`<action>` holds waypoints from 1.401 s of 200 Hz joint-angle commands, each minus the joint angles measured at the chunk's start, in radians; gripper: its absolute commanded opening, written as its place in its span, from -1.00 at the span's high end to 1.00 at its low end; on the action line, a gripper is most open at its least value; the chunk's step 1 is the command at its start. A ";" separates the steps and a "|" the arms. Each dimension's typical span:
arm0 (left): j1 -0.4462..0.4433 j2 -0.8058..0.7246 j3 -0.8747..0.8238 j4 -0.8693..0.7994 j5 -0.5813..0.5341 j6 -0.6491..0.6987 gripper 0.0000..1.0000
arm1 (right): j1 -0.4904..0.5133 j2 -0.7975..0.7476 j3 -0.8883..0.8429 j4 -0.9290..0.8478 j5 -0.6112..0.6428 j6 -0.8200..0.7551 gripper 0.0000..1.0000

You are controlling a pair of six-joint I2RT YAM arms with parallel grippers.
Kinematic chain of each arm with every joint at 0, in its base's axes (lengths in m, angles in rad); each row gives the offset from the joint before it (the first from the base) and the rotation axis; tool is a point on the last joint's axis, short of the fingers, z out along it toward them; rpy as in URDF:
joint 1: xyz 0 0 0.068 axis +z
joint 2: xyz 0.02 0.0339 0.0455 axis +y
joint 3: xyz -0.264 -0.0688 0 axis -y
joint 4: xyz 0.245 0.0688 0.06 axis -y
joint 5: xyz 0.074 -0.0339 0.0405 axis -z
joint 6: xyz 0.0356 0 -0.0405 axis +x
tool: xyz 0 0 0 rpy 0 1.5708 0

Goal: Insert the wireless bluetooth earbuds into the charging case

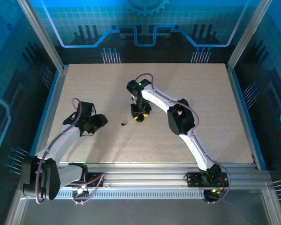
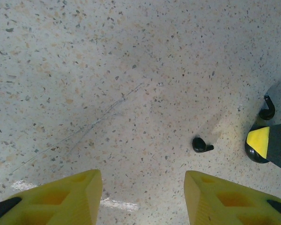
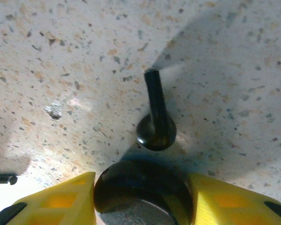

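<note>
Round black case cut by bottom edge; black earbud mere speck.

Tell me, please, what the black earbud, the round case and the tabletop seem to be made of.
The black earbud: likely hard plastic, glossy; light reflects on its bulb. The round case: probably plastic too, dark and shiny; its rim mirrors the light. The tabletop: speckled stone or composite board, I cannot tell which; pale with brown and grey flecks, smooth, finely scratched.

Earbud between left gripper, right gripper
</note>
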 commanded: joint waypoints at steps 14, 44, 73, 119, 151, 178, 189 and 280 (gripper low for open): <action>0.009 -0.030 -0.012 0.070 0.079 0.082 0.05 | 0.012 -0.142 -0.143 0.061 0.028 0.017 0.18; -0.021 -0.113 -0.117 0.297 0.188 0.177 0.12 | 0.012 -0.329 -0.335 0.217 -0.024 0.033 0.21; -0.135 -0.238 -0.240 0.577 0.220 0.289 0.01 | -0.011 -0.509 -0.547 0.410 -0.140 0.091 0.25; -0.308 -0.390 -0.433 0.993 0.222 0.505 0.01 | -0.028 -0.760 -0.850 0.783 -0.312 0.260 0.26; -0.329 -0.358 -0.412 0.996 0.265 0.548 0.03 | -0.024 -0.832 -0.939 0.935 -0.369 0.384 0.28; -0.349 -0.306 -0.422 1.147 0.245 0.488 0.03 | -0.002 -0.886 -0.999 1.047 -0.373 0.473 0.31; -0.356 -0.285 -0.422 1.175 0.234 0.471 0.03 | 0.005 -0.902 -1.010 1.063 -0.369 0.497 0.31; -0.377 -0.209 -0.401 1.317 0.195 0.393 -0.05 | 0.041 -0.974 -1.027 1.085 -0.350 0.554 0.28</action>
